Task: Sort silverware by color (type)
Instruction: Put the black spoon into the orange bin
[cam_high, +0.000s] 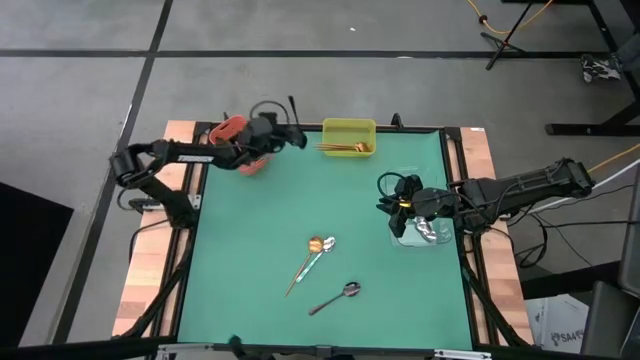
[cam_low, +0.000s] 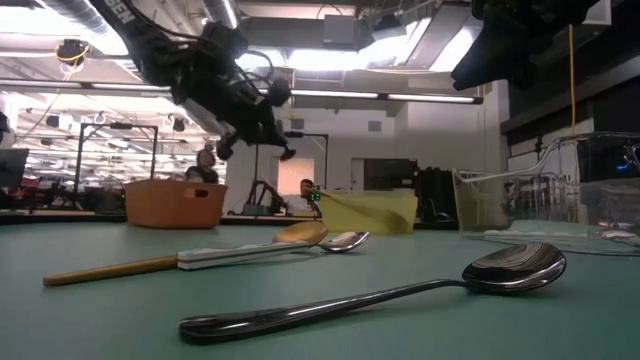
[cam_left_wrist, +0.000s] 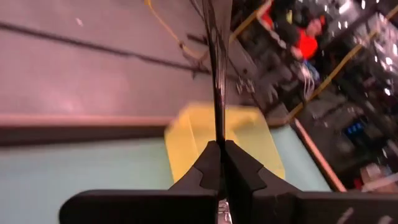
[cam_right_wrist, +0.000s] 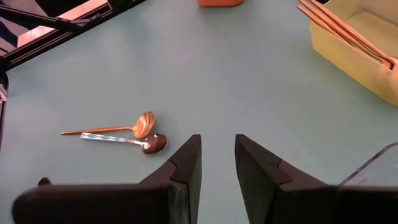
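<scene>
Spoons being sorted on green worktop.
Left tool is pinching a black spoon between orange bin and yellow bin; right tool is hovering spread.

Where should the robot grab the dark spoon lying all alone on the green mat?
Grip the dark spoon at mid-handle, coming straight down from above. It lies flat with free mat on both sides of the thin, straight handle, while the rounded bowl would probably slip. The open right pincer seems nearer.
</scene>
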